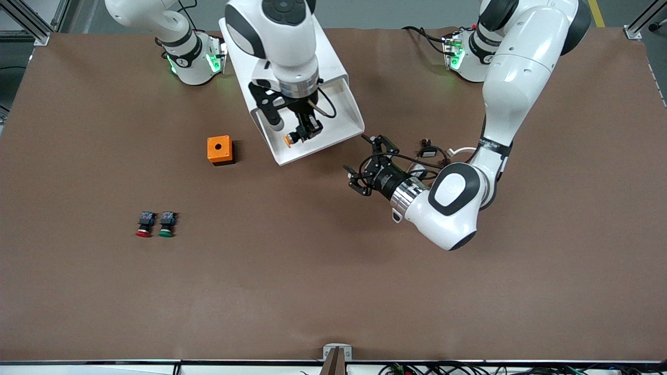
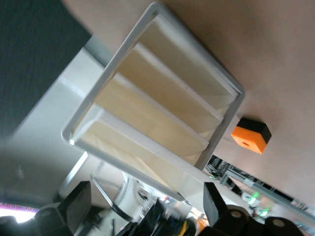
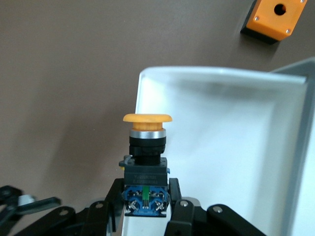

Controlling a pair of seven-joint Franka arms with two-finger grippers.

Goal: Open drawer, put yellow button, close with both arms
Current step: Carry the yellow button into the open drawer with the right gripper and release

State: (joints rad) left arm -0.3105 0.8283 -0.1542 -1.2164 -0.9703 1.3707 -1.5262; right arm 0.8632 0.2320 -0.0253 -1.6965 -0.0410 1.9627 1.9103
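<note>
The white cabinet [image 1: 327, 52] stands near the robots' bases, with its uppermost drawer [image 1: 345, 112] pulled out toward the front camera. My right gripper [image 1: 303, 131] is over the open drawer, shut on the dark body of the yellow button [image 1: 288, 139]. In the right wrist view the yellow button [image 3: 146, 132] is held upright between the fingers [image 3: 183, 206] of the right gripper [image 3: 146, 204], over the edge of the drawer [image 3: 226, 147]. My left gripper [image 1: 358, 162] is open and empty beside the drawer's front corner, toward the left arm's end. The left wrist view shows the left gripper [image 2: 145, 211] facing the cabinet [image 2: 157, 98].
An orange box [image 1: 219, 149] with a round hole sits beside the drawer toward the right arm's end; it also shows in the right wrist view [image 3: 275, 17] and the left wrist view [image 2: 251, 137]. A red-capped button [image 1: 144, 224] and a green-capped button [image 1: 166, 224] lie nearer the front camera.
</note>
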